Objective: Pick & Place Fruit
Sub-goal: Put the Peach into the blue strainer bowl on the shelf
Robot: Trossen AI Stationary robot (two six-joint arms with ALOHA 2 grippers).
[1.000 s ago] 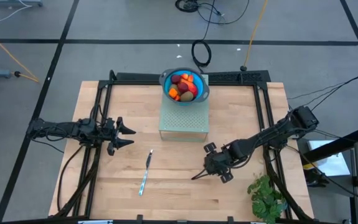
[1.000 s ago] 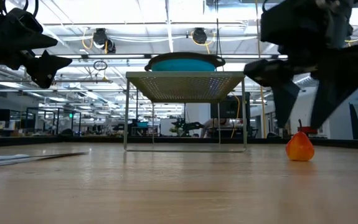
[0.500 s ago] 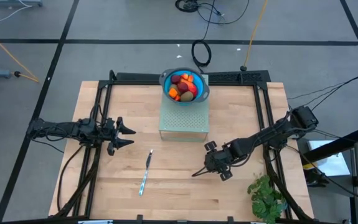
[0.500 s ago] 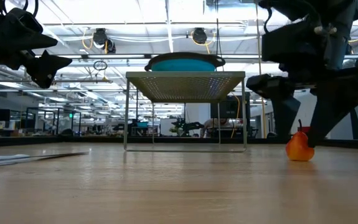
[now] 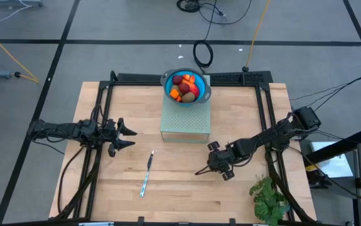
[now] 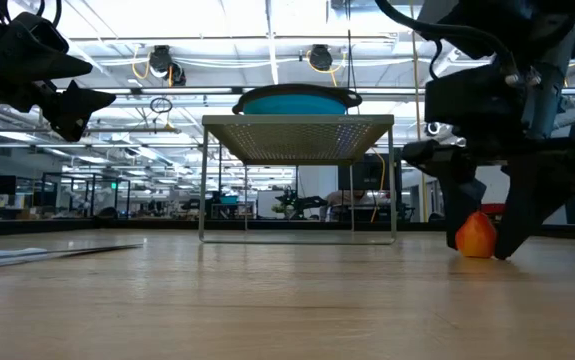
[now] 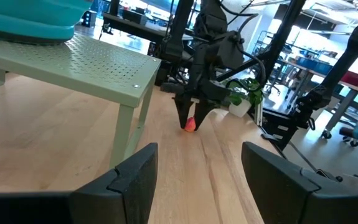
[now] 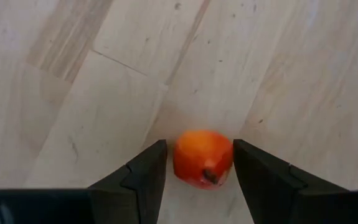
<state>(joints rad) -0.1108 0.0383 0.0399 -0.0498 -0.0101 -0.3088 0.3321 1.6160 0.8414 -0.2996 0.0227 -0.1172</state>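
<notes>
A small orange-red fruit (image 8: 202,158) lies on the wooden table at the right. My right gripper (image 8: 198,145) slants down over it, open, one finger on each side of the fruit and close to it; I see no touch. In the low view the fruit (image 6: 475,237) sits between those fingers, and in the high view the gripper (image 5: 206,169) hides it. More fruit fills a teal bowl (image 5: 186,86) standing on a pale green perforated stand (image 5: 185,122). My left gripper (image 5: 130,137) waits open at the table's left, pointing level.
A slim silver knife (image 5: 146,174) lies on the table left of centre, near the front. A green leafy plant (image 5: 268,198) stands at the near right corner, close to my right arm. Black frame rails run along the table's left, right and far edges.
My right gripper has come down toward the table over the orange-red fruit, so that its fingertips now stand low on either side of it. The gap between the fingers looks the same. The fruit has stayed where it was.
</notes>
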